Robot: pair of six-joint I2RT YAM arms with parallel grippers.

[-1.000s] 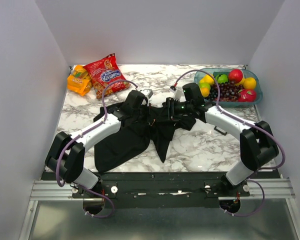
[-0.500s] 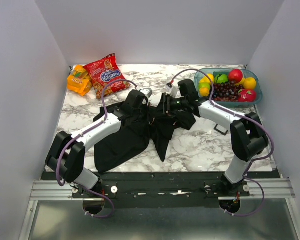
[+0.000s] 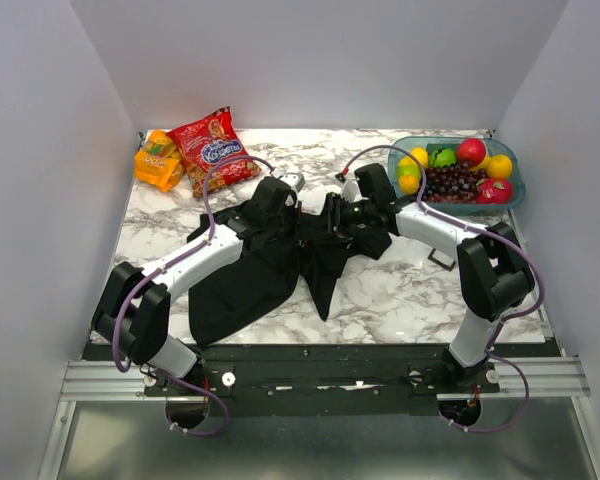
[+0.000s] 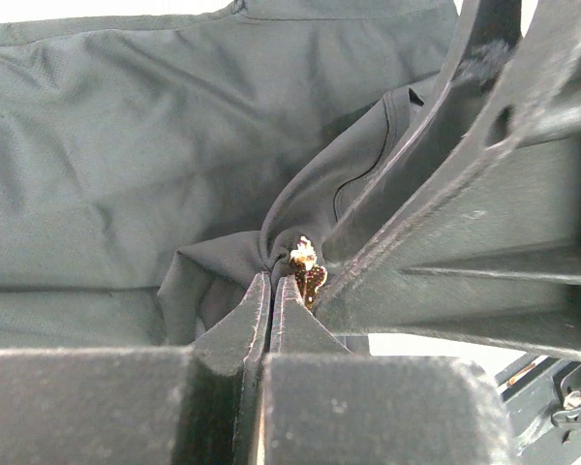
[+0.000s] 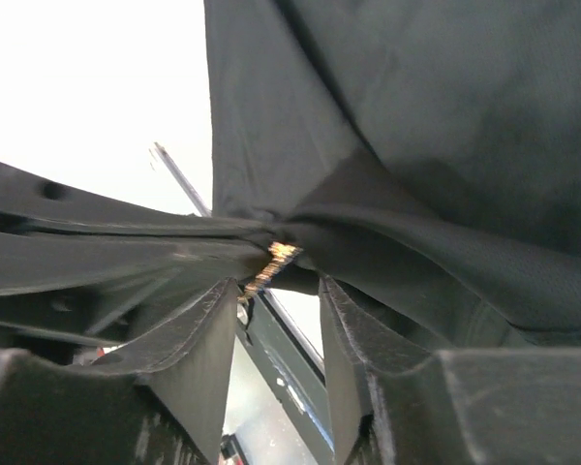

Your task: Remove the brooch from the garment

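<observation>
The black garment (image 3: 245,290) lies crumpled mid-table, and a fold of it is pulled up between the two arms. My left gripper (image 3: 302,218) is shut on that fold; in the left wrist view its tips (image 4: 274,283) pinch the cloth (image 4: 126,145) right beside the small gold brooch (image 4: 305,266). My right gripper (image 3: 330,216) faces it, open. In the right wrist view the brooch (image 5: 276,260) sits just past the gap between the right gripper (image 5: 279,288) fingers, still pinned in the cloth (image 5: 416,116). The brooch is hidden in the top view.
A red snack bag (image 3: 213,148) and orange packets (image 3: 158,160) lie at the back left. A teal bowl (image 3: 515,190) of fruit stands at the back right. A small black item (image 3: 440,262) lies on the marble beside the right arm.
The right arm has moved only a little, keeping its gripper up against the left gripper's pinched fold. The left arm holds still.
</observation>
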